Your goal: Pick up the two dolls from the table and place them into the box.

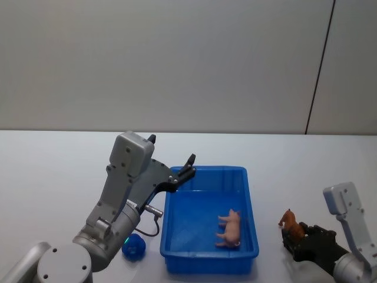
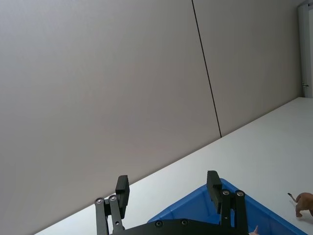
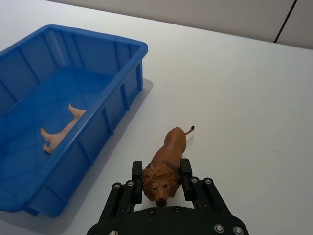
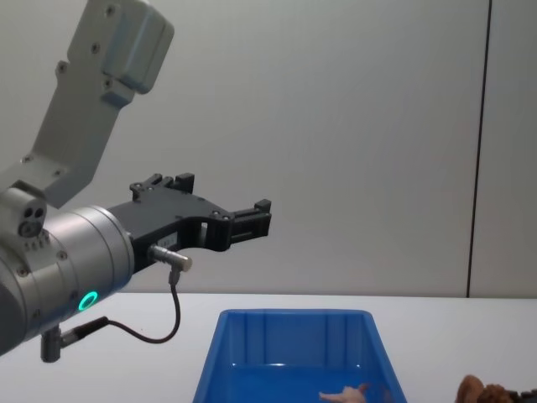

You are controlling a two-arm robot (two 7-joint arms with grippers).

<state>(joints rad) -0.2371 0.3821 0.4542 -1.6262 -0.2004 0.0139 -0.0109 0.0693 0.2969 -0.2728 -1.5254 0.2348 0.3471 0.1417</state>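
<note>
— Left gripper (image 2: 167, 182), what state is it in?
— Spread wide with nothing between its fingers. It hangs in the air by the far left corner of the box (image 1: 206, 170).
— And the dolls?
— Pale peach doll (image 1: 231, 229) lies on its side on the box floor, toward the near right corner. Dark blue round object sits on the table (image 1: 59, 171) just outside the box's near left corner, right beside the left arm (image 1: 118, 200).
— Right gripper (image 3: 161, 172)?
— Low at the table's right side, apart from the box's right wall, and clenched on a brown lion toy (image 3: 172, 142). The two fingers press the mane from either side, the head faces the wrist and the tail points away
</note>
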